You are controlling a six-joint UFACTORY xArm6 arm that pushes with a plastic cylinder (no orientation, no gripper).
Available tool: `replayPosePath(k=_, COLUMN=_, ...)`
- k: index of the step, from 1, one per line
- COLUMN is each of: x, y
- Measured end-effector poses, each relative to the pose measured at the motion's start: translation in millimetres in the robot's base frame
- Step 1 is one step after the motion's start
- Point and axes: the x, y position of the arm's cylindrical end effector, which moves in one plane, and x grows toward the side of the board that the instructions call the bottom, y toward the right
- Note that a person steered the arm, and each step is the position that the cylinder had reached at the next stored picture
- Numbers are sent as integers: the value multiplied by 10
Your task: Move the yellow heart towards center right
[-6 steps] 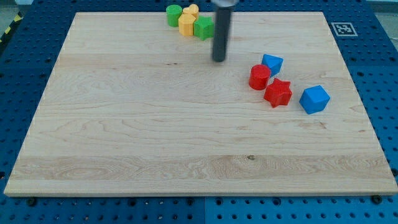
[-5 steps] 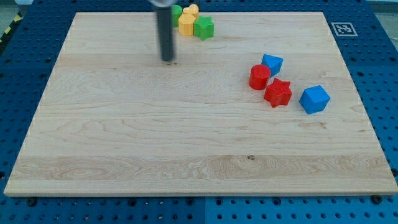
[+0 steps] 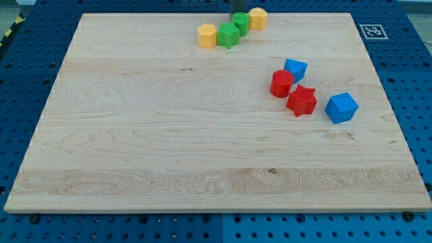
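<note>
Two yellow blocks lie near the view's top. One yellow block [image 3: 258, 18], rounded and possibly the heart, sits at the top, right of centre. The other yellow block [image 3: 207, 35], more hexagonal, lies further left. Between them are a green round block [image 3: 241, 20] and a green angular block [image 3: 228, 36], which touch each other. Only a short dark piece of my rod shows at the top edge. My tip [image 3: 237, 13] is right behind the green round block, just left of the rounded yellow block.
A red cylinder [image 3: 281, 84], a red star [image 3: 302, 100] and a small blue block [image 3: 295, 69] cluster at centre right. A larger blue block [image 3: 341, 107] lies just right of them. A printed marker [image 3: 371, 31] sits at the board's top right corner.
My rod swung from the left of the cluster to the top edge behind it. The tight cluster spread out: one yellow block slid right, the other yellow and a green block shifted down.
</note>
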Motion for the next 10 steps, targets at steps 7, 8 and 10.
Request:
replayPosePath(k=7, x=772, y=1633)
replayPosePath(k=8, x=527, y=1570)
replayPosePath(k=10, x=1128, y=1357)
